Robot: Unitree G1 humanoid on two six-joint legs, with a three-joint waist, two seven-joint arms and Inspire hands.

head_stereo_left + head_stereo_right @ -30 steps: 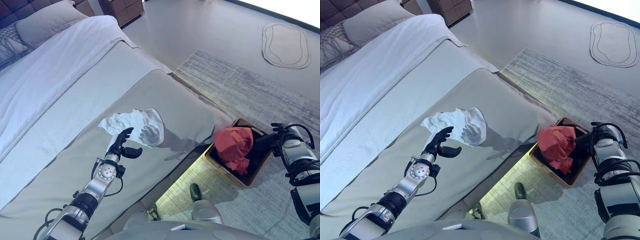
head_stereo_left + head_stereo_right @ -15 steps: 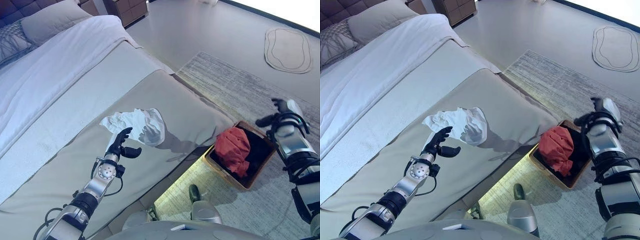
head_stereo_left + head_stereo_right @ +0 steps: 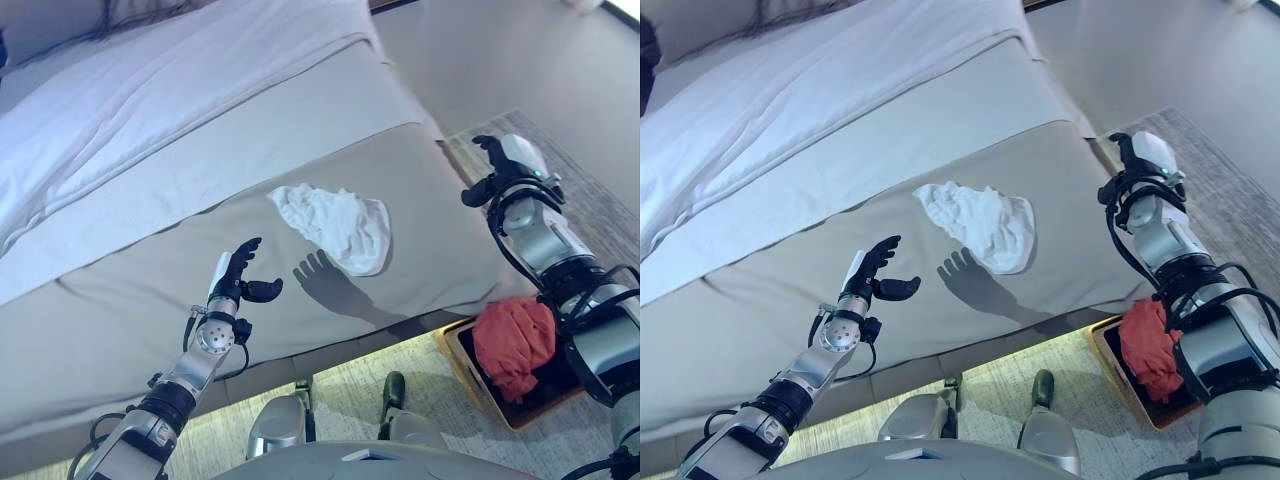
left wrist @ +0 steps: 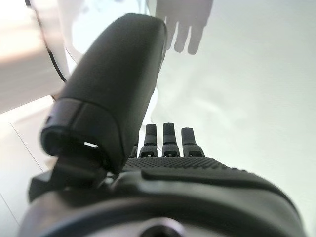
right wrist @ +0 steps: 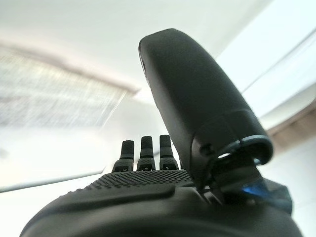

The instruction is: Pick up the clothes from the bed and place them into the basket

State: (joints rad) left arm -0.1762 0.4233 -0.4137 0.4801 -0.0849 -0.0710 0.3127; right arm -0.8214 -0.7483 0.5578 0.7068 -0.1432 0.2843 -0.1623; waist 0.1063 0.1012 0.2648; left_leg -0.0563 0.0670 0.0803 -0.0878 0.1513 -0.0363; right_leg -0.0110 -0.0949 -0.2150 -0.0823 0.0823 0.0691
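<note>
While robot hand point(image 3: 238, 279) hovers, clothes point(image 3: 335, 223) lie beyond.

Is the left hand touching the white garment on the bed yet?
Apart. The left eye view shows bare bedcover between the left hand and the white garment.

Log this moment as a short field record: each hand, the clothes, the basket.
left hand: open, empty, raised over the grey bedcover, short of the white garment
right hand: open, empty, raised near the bed's corner
white garment: crumpled on the bed, untouched
red garment: in the basket
basket: on the rug beside the bed
left to do: white garment not yet picked up
</note>
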